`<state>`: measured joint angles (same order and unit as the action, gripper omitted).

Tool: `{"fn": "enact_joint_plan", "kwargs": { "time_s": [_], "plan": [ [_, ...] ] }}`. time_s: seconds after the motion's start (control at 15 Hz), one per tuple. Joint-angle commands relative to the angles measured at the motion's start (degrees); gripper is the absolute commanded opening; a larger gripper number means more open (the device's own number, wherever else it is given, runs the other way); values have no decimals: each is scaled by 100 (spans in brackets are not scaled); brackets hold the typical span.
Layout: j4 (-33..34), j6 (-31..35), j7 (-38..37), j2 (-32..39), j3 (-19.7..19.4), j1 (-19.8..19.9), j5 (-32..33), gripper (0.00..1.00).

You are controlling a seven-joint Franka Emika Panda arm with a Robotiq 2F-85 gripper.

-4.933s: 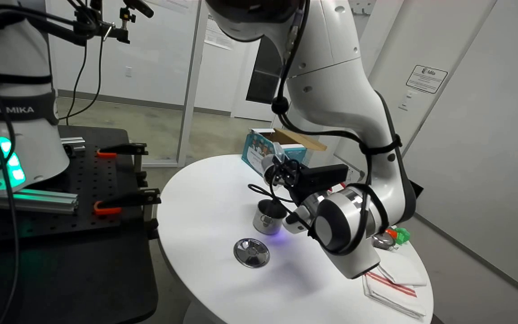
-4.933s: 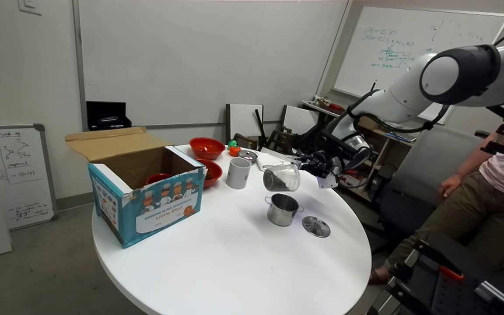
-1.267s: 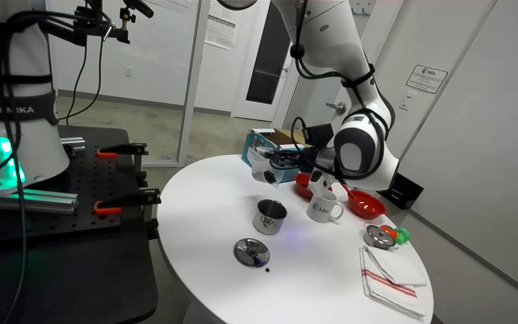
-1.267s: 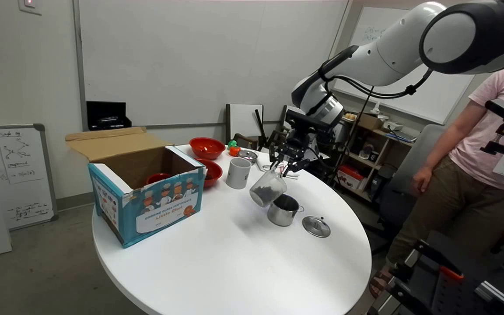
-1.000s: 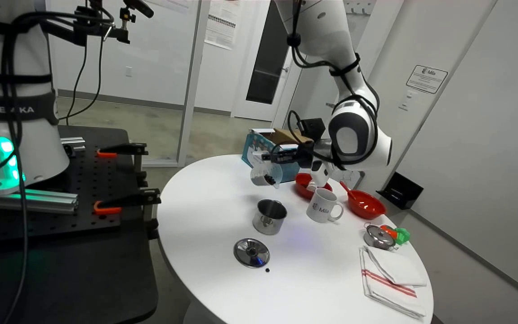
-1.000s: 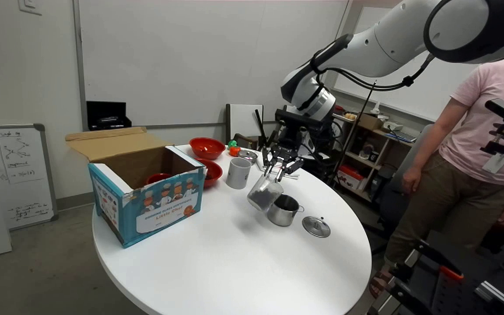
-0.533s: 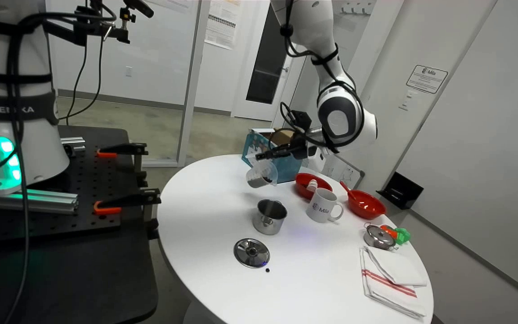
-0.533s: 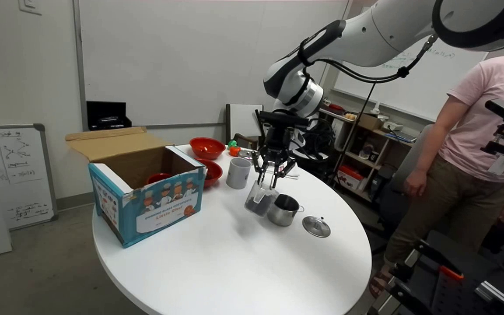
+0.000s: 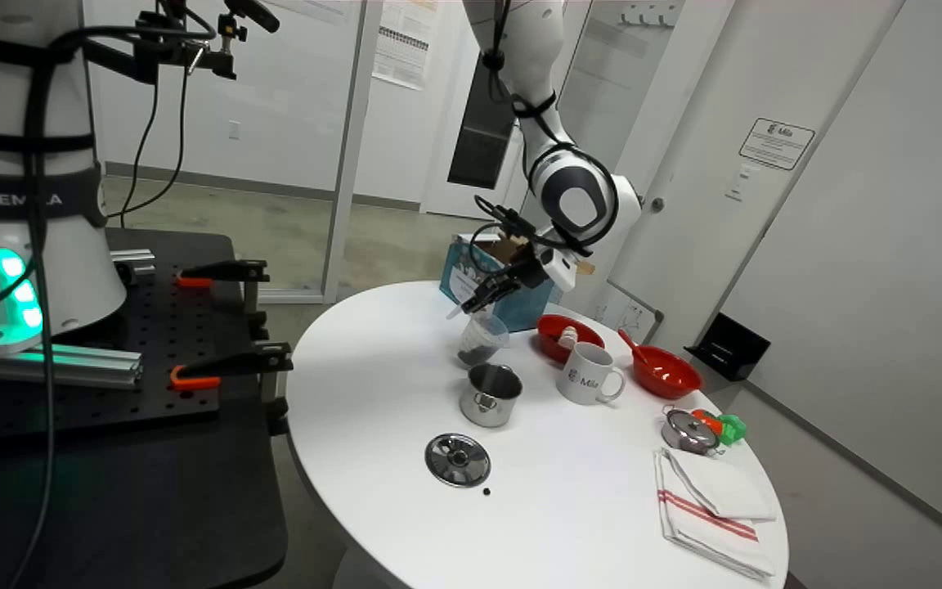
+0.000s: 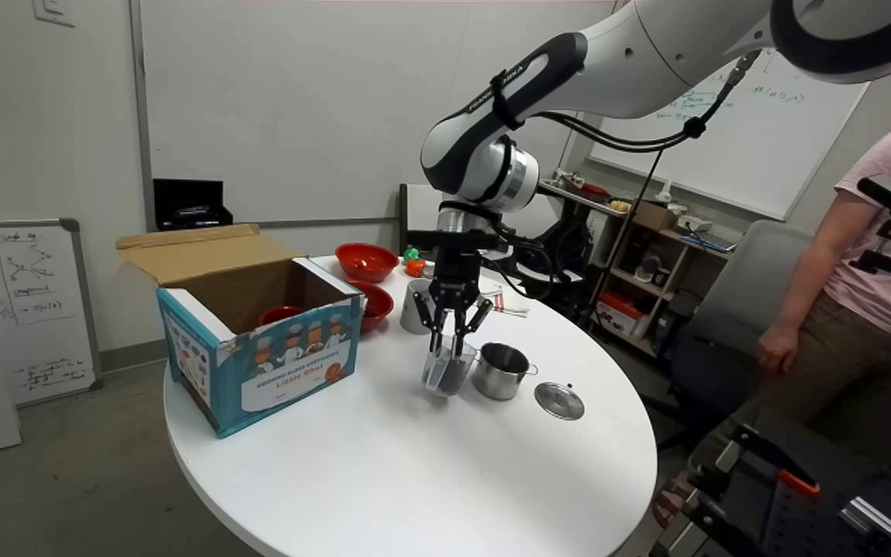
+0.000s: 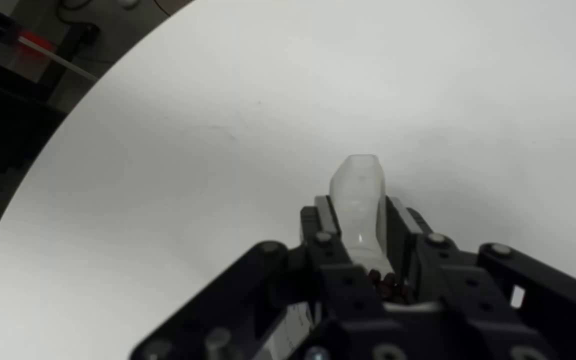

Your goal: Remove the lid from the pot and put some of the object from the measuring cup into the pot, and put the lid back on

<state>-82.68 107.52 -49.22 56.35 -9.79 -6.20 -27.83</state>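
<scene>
Rim up, leaning a little: the measuring cup (image 9: 483,339), just beside the uncovered pot (image 9: 491,397). Cannot tell whether its base touches the round white table (image 10: 430,472). The gripper (image 10: 446,350) pinches the cup by its pale handle (image 11: 359,192), a finger on either side. Dark beads (image 11: 388,286) show inside the cup; the pot's inside is too dark to read.

Handling, by judgement: cup looks like clear plastic, so light, stiff and smooth, liable to pivot in so narrow a pinch. Beads probably roll and shift the balance; keep to the handle and set it down level. Pot is thin shiny metal, likely to skid if knocked. Lid (image 10: 559,401) lies flat, roughly across the pot from the cup; hard, slick, best taken by the central knob (image 9: 458,457).

In the way: mostly the pot, one of its side handles on the cup's side. Mila mug (image 9: 585,375) near. Further off: two red bowls (image 9: 669,378), Little Chef box (image 10: 298,371), a small lidded pot (image 9: 689,432), a folded striped towel (image 9: 716,523). Dark speck (image 9: 486,492) near the lid, perhaps a spilled bead.
</scene>
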Motion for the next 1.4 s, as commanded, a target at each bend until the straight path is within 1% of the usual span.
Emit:
{"fn": "enact_joint_plan", "kwargs": {
  "time_s": [0.0,0.13,0.33,0.4,0.47,0.67,0.87,0.93,1.07,1.2,1.33],
  "plan": [
    [-159,628,-813,-80,33,-248,640,7],
    [-177,806,-1157,-69,54,-328,904,7],
    [-142,878,-1542,-28,121,-349,1178,7],
    [-140,869,-1627,-28,153,-333,1231,45],
    [-143,862,-1679,-32,179,-319,1289,54],
    [-190,919,-1756,-78,243,-278,1366,74],
    [-222,1002,-1749,-107,285,-255,1392,97],
    [-238,1023,-1740,-121,294,-248,1395,100],
    [-359,1097,-1674,-227,332,-185,1335,100],
    [-683,1222,-1457,-520,426,-21,1199,100],
    [-1238,1545,-1257,-994,508,190,1010,100]
  ]
}}
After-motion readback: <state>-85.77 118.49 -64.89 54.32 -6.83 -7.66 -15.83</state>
